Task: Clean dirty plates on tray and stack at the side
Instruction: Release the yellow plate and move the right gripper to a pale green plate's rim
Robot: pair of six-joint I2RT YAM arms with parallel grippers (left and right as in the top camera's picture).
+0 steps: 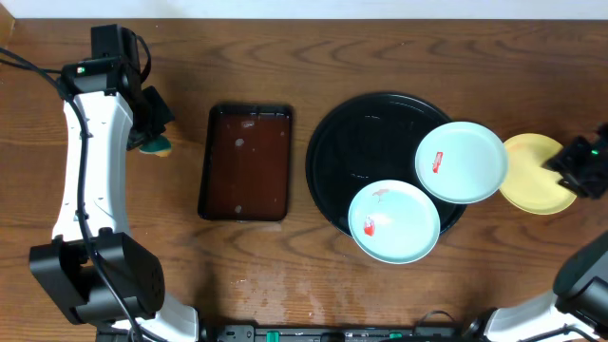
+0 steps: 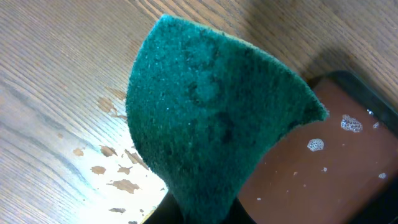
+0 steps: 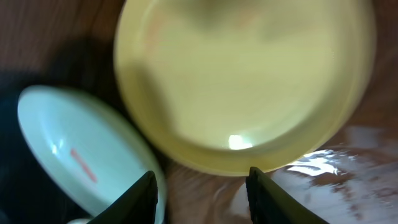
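Note:
The round black tray holds two mint-white plates with red smears, one at its right rim and one at its front rim. The pale yellow plate lies on the wood right of the tray. My right gripper is open and empty above the right rim of the yellow plate. A mint plate shows at the left of the right wrist view. My left gripper is shut on a green sponge above the table at far left.
A rectangular dark-brown tray with soapy water stands between the left arm and the black tray; it also shows in the left wrist view. Wet patches lie on the wood below the sponge.

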